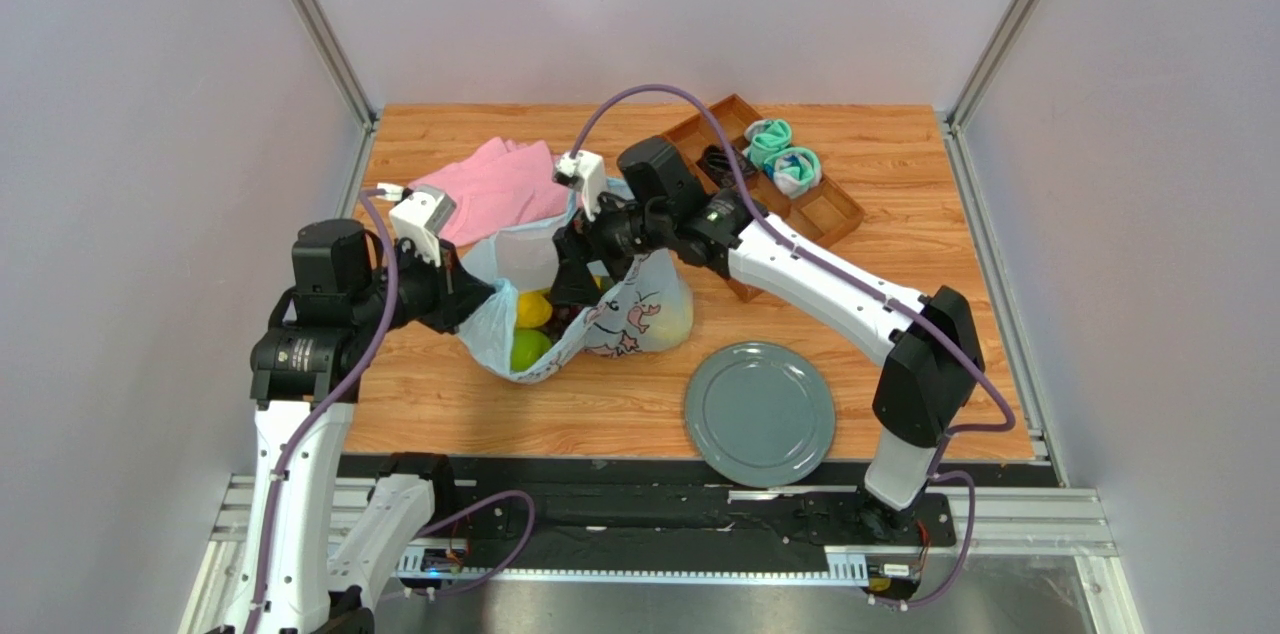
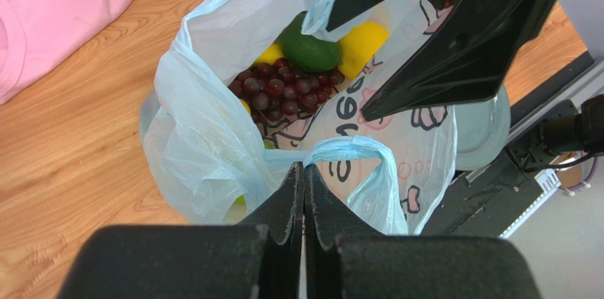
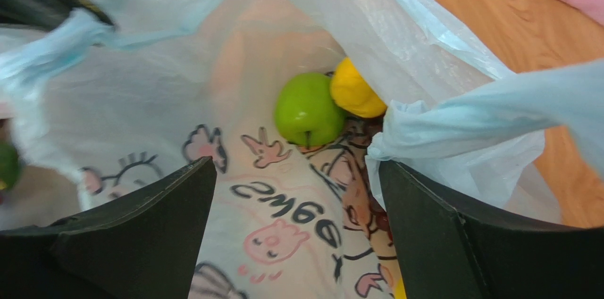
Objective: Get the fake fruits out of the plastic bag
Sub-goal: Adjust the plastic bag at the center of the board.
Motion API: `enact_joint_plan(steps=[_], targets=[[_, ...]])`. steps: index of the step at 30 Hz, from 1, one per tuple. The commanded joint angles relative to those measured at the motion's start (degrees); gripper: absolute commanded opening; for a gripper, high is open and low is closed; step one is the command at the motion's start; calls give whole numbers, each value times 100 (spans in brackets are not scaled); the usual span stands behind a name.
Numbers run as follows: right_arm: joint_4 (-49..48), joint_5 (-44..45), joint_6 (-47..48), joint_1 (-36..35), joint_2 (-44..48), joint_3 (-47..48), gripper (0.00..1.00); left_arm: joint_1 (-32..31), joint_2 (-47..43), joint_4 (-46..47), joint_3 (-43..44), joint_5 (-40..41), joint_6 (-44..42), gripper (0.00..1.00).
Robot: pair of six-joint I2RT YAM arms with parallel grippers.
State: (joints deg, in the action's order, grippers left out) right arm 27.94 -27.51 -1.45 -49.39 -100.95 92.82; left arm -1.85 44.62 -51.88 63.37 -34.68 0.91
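Left hand (image 2: 305,168) is pinched shut on the rim of the bag (image 2: 205,136), just beside a loop handle (image 2: 354,149), and lifts that side so the mouth gapes. Right hand (image 3: 295,168) is spread wide and empty, its jaws just inside the mouth and aimed down at the fruits.

The bag lies on the desk (image 1: 451,409) between a pink cloth (image 1: 489,192) and a grey plate (image 1: 759,412), with all the fruits in sight inside it. From the right wrist, a green apple (image 3: 306,109) and a lemon (image 3: 354,88) touch each other at the bottom. From the left wrist, grapes (image 2: 283,90), an avocado (image 2: 308,48) and a second lemon (image 2: 361,41) lie together.

The apple looks like the best first pick, as it sits nearly in line with the open jaws and is smooth and round. The right hand should go down centred on it and close across its widest part. A fold (image 3: 454,129) of film hangs right by one finger and could get trapped in the grip, so the approach should steer clear of it. The left hand should hold the rim high and taut, or the light bag will likely rise with the fruit. The lift should go straight up through the mouth.
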Motion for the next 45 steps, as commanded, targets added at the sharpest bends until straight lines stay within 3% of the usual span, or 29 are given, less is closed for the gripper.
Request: enact_joint_plan(steps=[1,4,10,14,16,20,22,25,27,31,34,39,41,45], targets=[[-527,-2239,-356,201,5,201,87,18,73,46,272,154,-82,0],[-825,-2461,-461,192,22,412,82,18,91,11,281,154,-223,0],[-703,-1977,-74,-36,155,869,77,18,117,28,369,171,-179,0],[-1377,-2627,-1276,104,-205,897,81,18,152,108,438,268,-196,0],[-1259,-2716,-1297,192,-329,913,77,26,161,29,553,321,-275,0],[87,-2444,-331,508,-356,951,71,26,4,-51,887,505,-486,0],[857,-1720,395,544,-128,792,71,26,-93,81,905,655,-530,0],[846,-603,559,579,460,55,71,26,-191,213,931,638,-565,0],[634,-519,541,754,724,-140,70,26,-147,405,887,463,-679,0],[493,682,524,957,245,858,68,26,265,1441,834,216,-601,0],[361,1183,453,1255,-527,2228,67,26,1317,2023,1770,470,-635,0],[396,1424,-81,1607,-1410,4260,67,79,2077,2243,3408,463,-566,0],[230,1450,-57,1634,-1166,4088,68,79,2130,2200,3839,287,-557,0],[167,1222,-109,1634,-524,3017,69,79,1858,1850,3788,-178,-442,0]])
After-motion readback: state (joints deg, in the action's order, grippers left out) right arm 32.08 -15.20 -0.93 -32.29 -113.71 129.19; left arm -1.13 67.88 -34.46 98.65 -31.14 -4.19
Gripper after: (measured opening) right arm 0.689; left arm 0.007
